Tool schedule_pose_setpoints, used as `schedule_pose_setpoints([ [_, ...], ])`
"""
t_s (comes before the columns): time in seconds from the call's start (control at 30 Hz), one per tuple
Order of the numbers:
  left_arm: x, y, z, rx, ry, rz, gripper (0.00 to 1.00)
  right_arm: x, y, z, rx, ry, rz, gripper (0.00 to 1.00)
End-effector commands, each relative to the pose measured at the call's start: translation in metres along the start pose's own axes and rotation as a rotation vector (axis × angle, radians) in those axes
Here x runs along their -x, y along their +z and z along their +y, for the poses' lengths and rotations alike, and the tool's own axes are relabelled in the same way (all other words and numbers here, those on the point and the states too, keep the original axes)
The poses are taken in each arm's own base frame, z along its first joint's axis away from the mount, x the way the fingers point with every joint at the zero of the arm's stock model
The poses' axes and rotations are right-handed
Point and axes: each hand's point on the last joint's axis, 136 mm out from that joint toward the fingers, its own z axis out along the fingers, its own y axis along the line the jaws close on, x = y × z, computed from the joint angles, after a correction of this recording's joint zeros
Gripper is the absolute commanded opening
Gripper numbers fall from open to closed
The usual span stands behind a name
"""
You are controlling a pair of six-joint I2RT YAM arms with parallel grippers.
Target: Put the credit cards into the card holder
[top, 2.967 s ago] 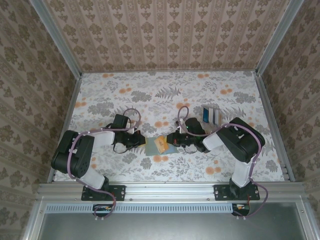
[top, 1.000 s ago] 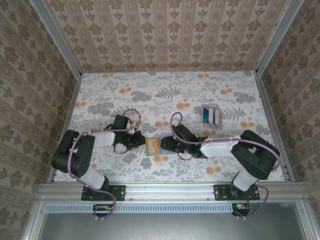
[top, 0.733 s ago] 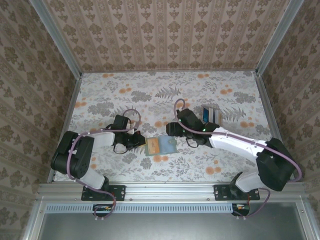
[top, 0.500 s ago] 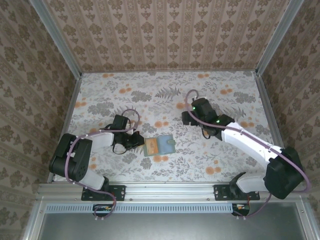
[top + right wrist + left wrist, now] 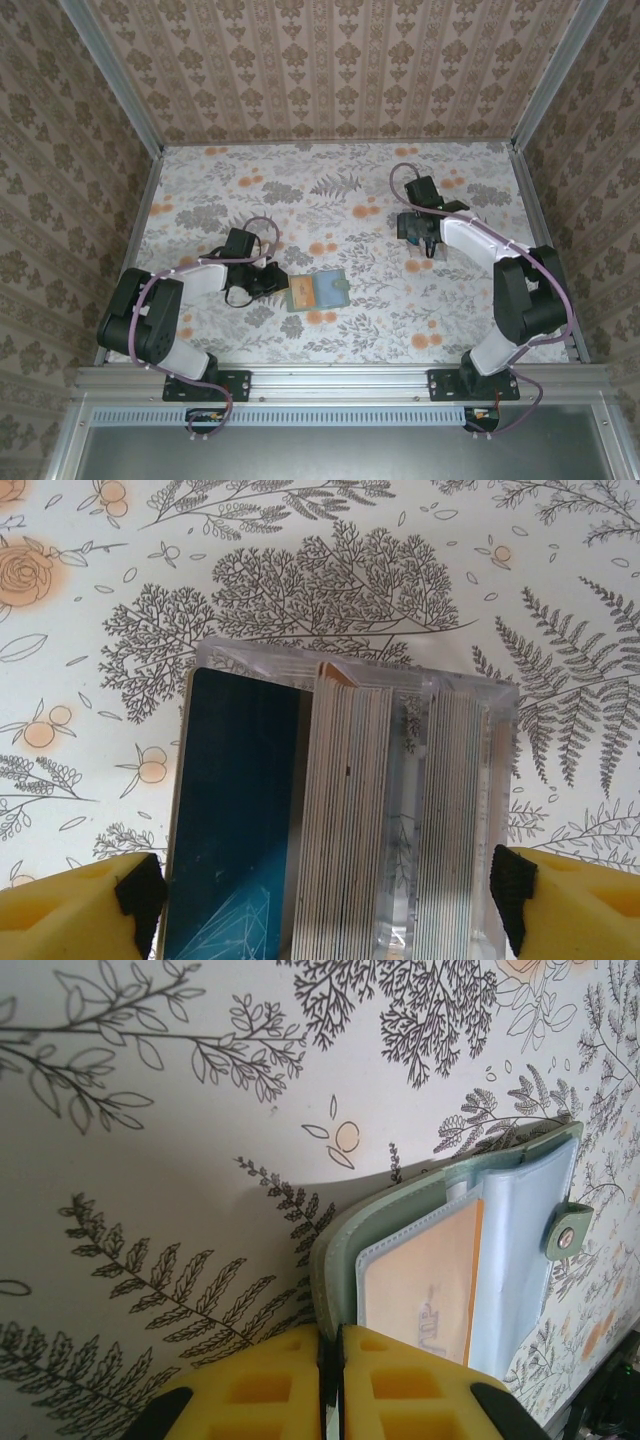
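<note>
One orange card already slotted; by the look of it, now fetching the next. Right claw spread wide and empty, credit cards leaning in a clear rack between its fingers. Next: descend, pinch a single card, lift without dragging neighbours. Left claw clenched on the card holder edge, open wallet lying just ahead of it.

open card holder at the left jaws
</note>
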Motion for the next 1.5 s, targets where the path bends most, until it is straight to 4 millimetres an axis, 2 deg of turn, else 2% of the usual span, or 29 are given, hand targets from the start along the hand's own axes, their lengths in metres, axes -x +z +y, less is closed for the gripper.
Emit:
schedule_pose_setpoints([
  [0.0,0.002,-0.006,-0.003,0.008,0.019,-0.019,0.12,0.001,-0.002,-0.004,0.000,0.009,0.021,0.85],
  [0.17,0.002,-0.009,-0.005,0.014,0.035,-0.012,0.12,0.001,-0.003,-0.011,0.005,0.033,0.017,0.80],
  [0.23,0.003,-0.009,-0.005,0.015,0.031,-0.023,0.12,0.004,-0.009,-0.009,0.028,0.028,0.006,0.78],
  [0.5,0.007,-0.008,-0.009,0.000,0.036,-0.021,0.12,0.013,-0.028,-0.025,-0.013,0.048,-0.055,0.78],
  [0.8,0.006,-0.008,-0.012,-0.005,0.038,-0.006,0.12,0.005,-0.021,-0.025,0.002,0.053,-0.031,0.79],
  [1.13,0.004,-0.008,-0.010,-0.008,0.033,-0.023,0.12,-0.003,-0.010,-0.005,0.096,0.041,0.031,0.82],
  [1.47,0.002,-0.005,-0.008,-0.007,0.035,-0.007,0.12,-0.011,0.001,-0.017,0.050,0.056,0.058,0.81],
])
